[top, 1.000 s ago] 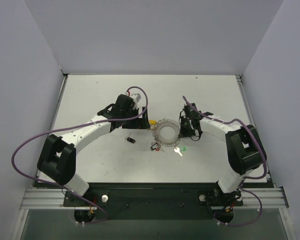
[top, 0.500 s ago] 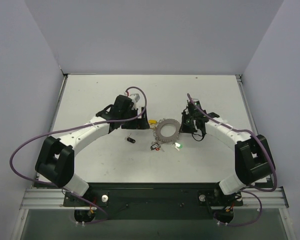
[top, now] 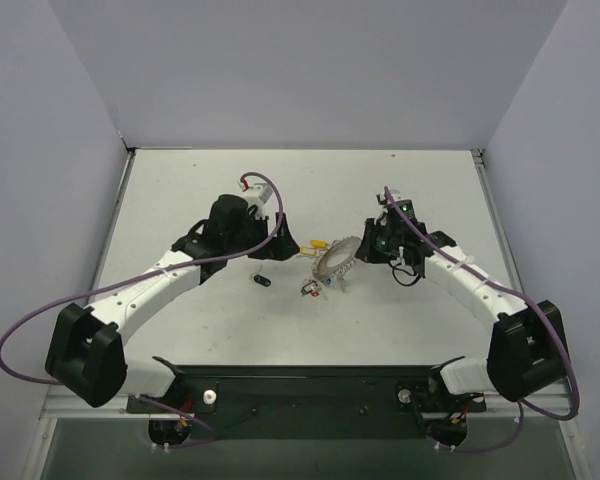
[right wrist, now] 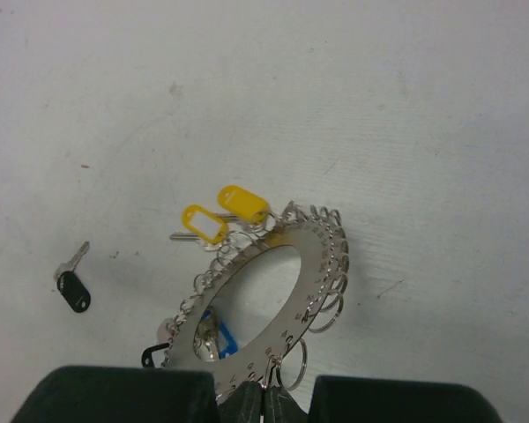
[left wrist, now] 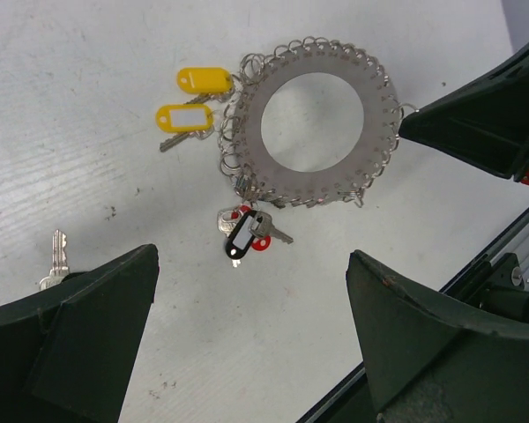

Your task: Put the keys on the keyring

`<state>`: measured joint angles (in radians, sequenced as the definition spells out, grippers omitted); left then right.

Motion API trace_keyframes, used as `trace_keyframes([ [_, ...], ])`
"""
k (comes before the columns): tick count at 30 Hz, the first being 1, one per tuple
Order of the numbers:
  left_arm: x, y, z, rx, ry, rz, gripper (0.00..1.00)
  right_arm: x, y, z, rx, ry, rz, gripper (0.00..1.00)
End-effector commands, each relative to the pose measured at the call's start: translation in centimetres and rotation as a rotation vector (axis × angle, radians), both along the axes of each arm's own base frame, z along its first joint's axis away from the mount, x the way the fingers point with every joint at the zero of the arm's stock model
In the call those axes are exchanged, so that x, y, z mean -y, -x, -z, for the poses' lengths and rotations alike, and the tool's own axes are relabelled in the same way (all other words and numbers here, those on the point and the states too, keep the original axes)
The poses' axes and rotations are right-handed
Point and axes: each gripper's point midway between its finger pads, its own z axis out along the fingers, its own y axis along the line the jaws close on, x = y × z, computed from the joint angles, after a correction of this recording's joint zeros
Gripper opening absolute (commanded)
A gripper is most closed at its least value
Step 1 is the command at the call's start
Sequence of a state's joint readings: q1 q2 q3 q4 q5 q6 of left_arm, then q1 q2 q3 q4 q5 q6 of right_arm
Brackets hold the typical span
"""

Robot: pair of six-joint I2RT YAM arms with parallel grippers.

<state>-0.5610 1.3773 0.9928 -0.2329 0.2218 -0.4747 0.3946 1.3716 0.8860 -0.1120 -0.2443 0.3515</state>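
**Partner:** Hands?

**Me:** My right hand (right wrist: 266, 397) is clenched on the rim of the keyring (right wrist: 320, 264), pinching the thin plate edge-on. My left hand (top: 288, 240) is released, with its fingers spread wide. It hovers just beside the ring on the left-edge side and grasps nothing.

**Partner:** Ring position?

**Me:** About the middle of the counter (top: 180, 190), a shade toward the right edge. It is tilted, with the side I hold raised and the opposite side low. I cannot tell whether the low side touches the counter.

**Partner:** Keys?

**Me:** Two yellow-tagged keys (left wrist: 183, 116) hang off the rim on the far-left side. A red and black pair (left wrist: 244, 235) sits at the near-left side. One black-headed key (right wrist: 71, 289) lies loose, well apart from the ring toward the left edge. Something blue shows through the hole, too small to name.

**Partner:** How will it handle?

**Me:** Judgement only.
- **Ring:** It looks like stiff sheet metal, light, and slick on the flat faces. The wire loops round the rim look apt to snag and swing.
- **Grip on the ring:** Best on the plate between loops, since a loop would swivel. A two-finger pinch may let the ring pivot if it is pushed sideways.
- **Loose key:** Tiny and flat, with a slippery blade lying close to the counter. I would take it with the left hand by the plastic head, which is thicker and less slick.
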Motion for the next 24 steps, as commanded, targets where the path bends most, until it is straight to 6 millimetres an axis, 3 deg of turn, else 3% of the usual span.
trace_keyframes([
  [1,0.7,-0.4,-5.4,0.195,0.119,0.047,0.98,-1.6,-0.2,-4.2,0.121,-0.072,-0.091,0.0],
  [11,0.2,1.2,-10.9,0.398,0.218,0.086,0.98,-2.4,0.4,-10.8,0.292,-0.15,-0.169,0.0],
  [16,0.4,1.8,-12.0,0.438,0.248,0.118,0.98,-2.5,0.6,-11.4,0.31,-0.163,-0.174,0.0],
  [24,0.1,2.1,-12.0,0.441,0.248,0.111,0.98,-3.2,0.2,-9.7,0.265,-0.193,-0.161,0.0],
])
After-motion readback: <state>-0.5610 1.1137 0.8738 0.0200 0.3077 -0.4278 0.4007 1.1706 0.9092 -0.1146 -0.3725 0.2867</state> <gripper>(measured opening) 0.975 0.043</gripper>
